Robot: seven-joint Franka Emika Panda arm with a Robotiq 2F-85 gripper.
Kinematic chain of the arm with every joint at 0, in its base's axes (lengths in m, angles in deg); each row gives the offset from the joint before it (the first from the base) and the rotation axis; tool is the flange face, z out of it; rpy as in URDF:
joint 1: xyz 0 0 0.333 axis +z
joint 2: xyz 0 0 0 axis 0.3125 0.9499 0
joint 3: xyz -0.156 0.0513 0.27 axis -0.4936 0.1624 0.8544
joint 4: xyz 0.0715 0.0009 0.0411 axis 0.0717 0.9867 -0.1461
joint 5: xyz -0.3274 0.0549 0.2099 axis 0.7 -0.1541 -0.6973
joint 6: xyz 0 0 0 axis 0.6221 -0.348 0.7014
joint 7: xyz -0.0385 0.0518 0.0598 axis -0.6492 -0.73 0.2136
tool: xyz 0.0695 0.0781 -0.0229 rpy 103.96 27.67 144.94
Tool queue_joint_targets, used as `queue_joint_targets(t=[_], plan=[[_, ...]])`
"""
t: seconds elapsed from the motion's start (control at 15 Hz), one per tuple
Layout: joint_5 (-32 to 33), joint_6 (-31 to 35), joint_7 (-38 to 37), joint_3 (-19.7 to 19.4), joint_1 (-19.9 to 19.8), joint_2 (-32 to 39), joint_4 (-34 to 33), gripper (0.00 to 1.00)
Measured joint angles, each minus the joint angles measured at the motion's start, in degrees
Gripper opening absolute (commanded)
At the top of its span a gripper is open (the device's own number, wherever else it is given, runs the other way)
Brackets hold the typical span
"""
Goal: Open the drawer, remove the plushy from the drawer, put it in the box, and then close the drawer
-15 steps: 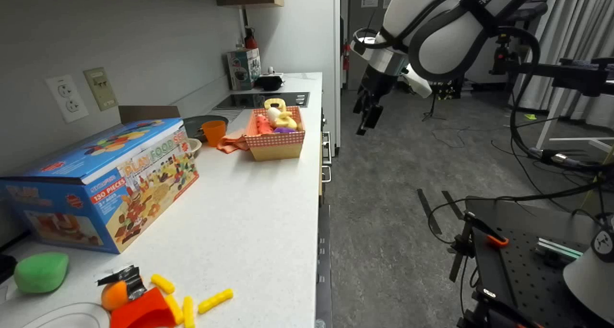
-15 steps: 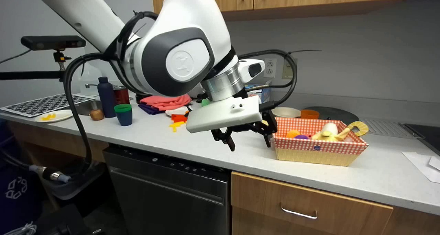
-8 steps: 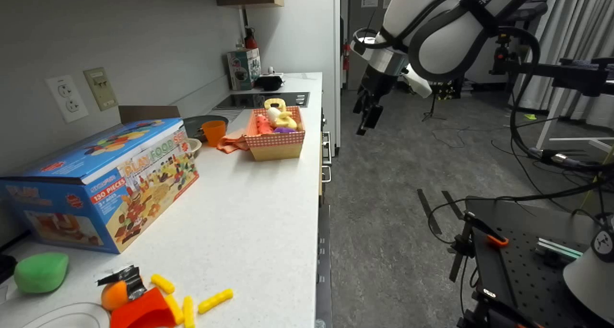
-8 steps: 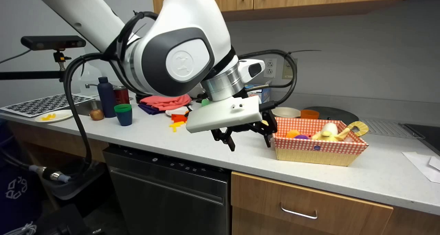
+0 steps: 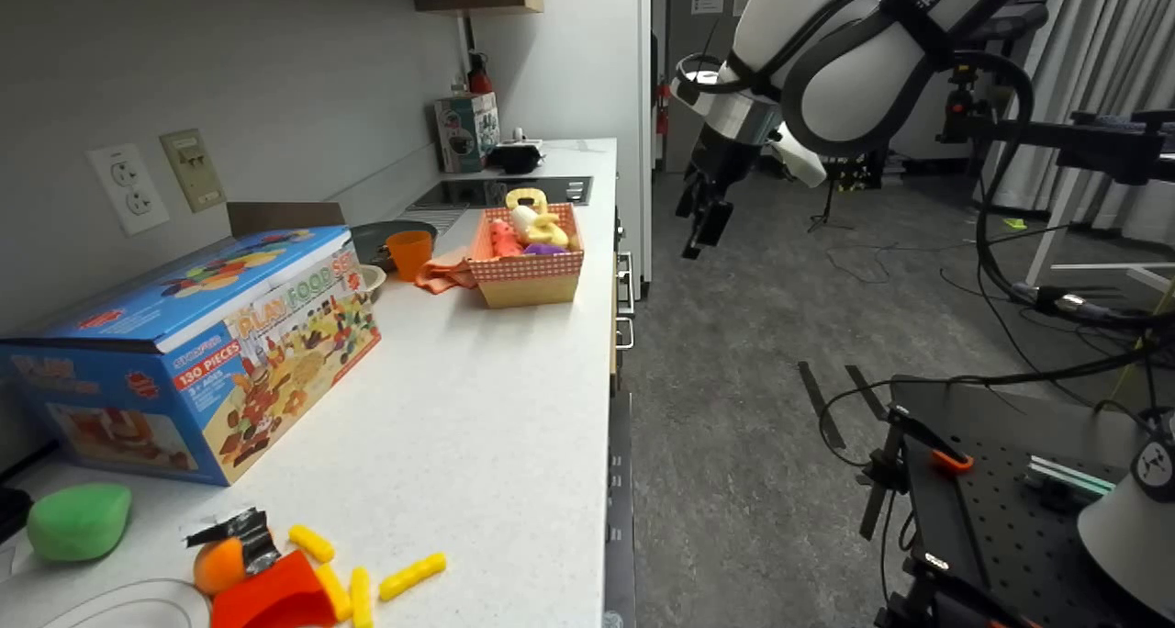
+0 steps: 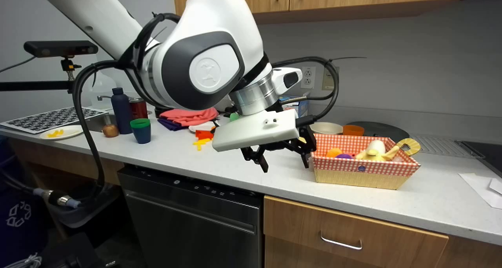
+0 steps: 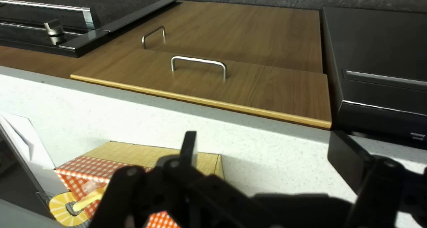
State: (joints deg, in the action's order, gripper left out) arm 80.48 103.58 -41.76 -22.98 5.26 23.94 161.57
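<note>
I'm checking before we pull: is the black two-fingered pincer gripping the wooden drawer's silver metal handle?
No, in the wrist view the pincer stands open and empty, away from the handle.

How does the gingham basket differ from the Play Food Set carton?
The gingham basket is red-and-white checked above a tan base; the Play Food Set carton is blue, printed with food pictures. The basket is open, toys showing; the carton's inside does not show. The basket sits near the front edge of the counter; the carton stands by the wall. Both rest on the counter.
</note>
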Motion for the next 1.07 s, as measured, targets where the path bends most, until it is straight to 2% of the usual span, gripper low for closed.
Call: queue_joint_targets(t=[0.27,0.47,0.67,0.87,1.07], plan=[[-0.6,0.0,0.0,-0.8,0.2,0.4,-0.2,1.00],[-4.6,-0.1,0.4,-4.0,0.0,3.5,-2.5,1.00],[-14.2,-0.3,2.8,-6.2,-0.4,9.7,-6.9,1.00],[-23.0,-1.8,2.6,-6.2,-0.9,17.9,-12.6,1.00],[-24.3,-2.3,-4.3,-5.7,-1.5,25.2,-17.6,1.00]])
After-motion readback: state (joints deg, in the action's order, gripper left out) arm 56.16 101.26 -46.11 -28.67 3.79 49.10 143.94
